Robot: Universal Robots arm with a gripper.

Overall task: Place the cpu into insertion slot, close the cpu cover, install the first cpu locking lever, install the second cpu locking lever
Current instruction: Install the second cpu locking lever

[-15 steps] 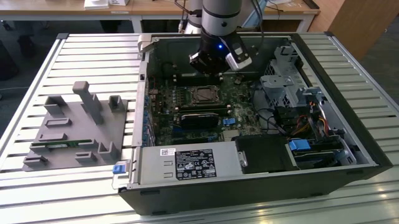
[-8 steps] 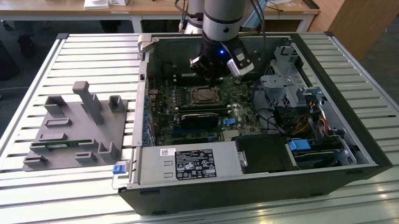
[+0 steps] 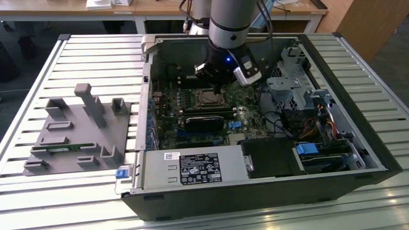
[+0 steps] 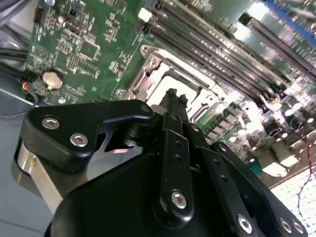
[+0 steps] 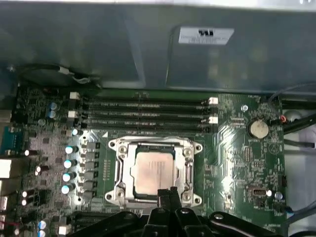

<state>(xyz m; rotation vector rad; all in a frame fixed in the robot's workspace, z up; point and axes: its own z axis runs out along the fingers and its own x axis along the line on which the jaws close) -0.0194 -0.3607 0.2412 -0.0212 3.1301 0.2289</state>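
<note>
The cpu (image 5: 154, 170) lies flat in the insertion slot (image 3: 208, 98) on the green board, its silver-grey face up. The cpu cover (image 5: 123, 148), a silvery metal frame, lies down around it; it also shows in the second wrist view (image 4: 148, 74). My gripper (image 5: 168, 193) hovers just above the socket's edge, fingertips pressed together with nothing between them. In the second wrist view the gripper (image 4: 172, 97) points at the socket. From the exterior view the gripper (image 3: 214, 86) hangs inside the open computer case, right over the socket. The locking levers lie down along the socket's sides.
Long black memory slots (image 5: 148, 111) run beside the socket, and a coin battery (image 5: 257, 128) sits near it. A black card (image 3: 204, 122), the power supply (image 3: 191, 167) and a drive cage (image 3: 294, 86) crowd the case. A grey fixture (image 3: 76, 129) stands at the exterior view's left.
</note>
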